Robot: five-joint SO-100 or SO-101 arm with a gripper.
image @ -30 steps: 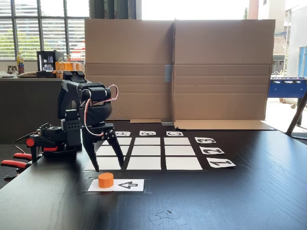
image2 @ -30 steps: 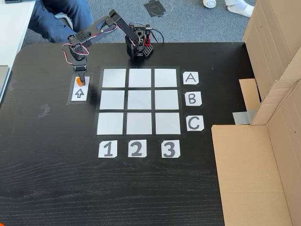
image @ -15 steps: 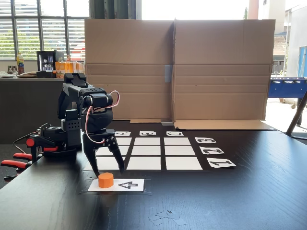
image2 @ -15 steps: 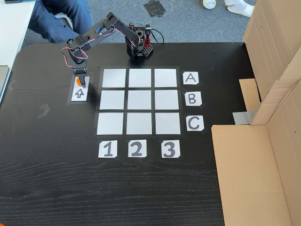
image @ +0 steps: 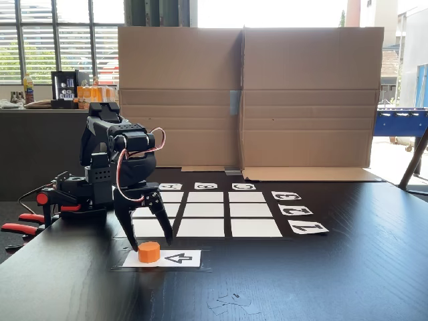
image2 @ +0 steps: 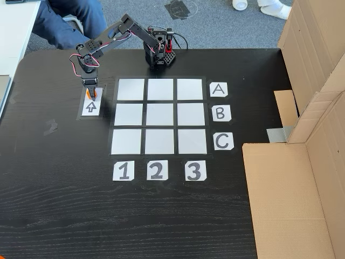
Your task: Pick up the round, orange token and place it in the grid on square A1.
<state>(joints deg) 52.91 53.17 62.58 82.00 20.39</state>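
Note:
The orange token (image: pixel 149 251) sits on the left end of the white arrow card (image: pixel 175 258), in front of the grid (image: pixel 227 210). My gripper (image: pixel 148 241) hangs open just over it, one black fingertip on each side of the token. From above, the gripper (image2: pixel 91 95) covers most of the token (image2: pixel 88 94), and just an orange sliver shows at the top of the arrow card (image2: pixel 91 108). Square A1 (image2: pixel 131 89) is the corner cell of the grid (image2: pixel 160 115), right of the gripper in that view. In the low fixed view, A1 (image: pixel 148 228) lies behind the fingers.
The arm's base (image2: pixel 159 51) stands at the table's far edge, and a seated person's legs (image2: pixel 64 21) are beyond it. Tall cardboard walls (image: pixel 247 93) close one side. Red-handled clamps (image: pixel 23 224) grip the table edge. Tape scraps (image: pixel 231 302) lie near the front.
The gripper has come down closer to the token and stayed open. The token has not moved.

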